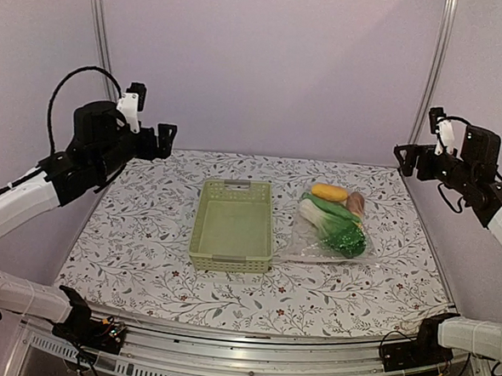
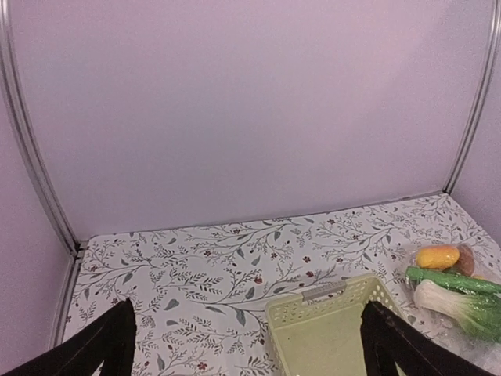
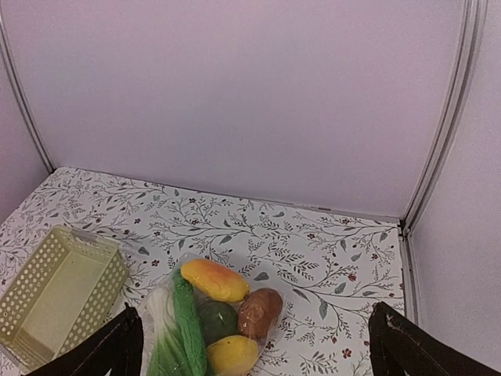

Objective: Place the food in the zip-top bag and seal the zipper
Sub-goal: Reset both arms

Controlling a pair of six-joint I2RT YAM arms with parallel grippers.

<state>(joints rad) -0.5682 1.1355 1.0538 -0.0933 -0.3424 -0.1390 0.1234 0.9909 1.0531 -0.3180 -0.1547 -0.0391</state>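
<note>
Top external view, from the left: the left claw (image 1: 163,140) hangs high over the tabletop's (image 1: 119,257) left edge, its fingers (image 2: 106,345) spread wide with nothing between them. Mid-tabletop sits the pale green basket (image 1: 229,260), with no produce in it. Just right of it the zip-top bag (image 1: 300,247) lies flat. The food (image 1: 334,217) (lemon, cucumber, bok choy, a brown piece) is bunched inside, so loading looks done. The zipper is too faint to judge whether it is sealed. At far right the right claw (image 1: 405,156) hovers equally high, wide and empty. Both are moving, clear of the bag.
</note>
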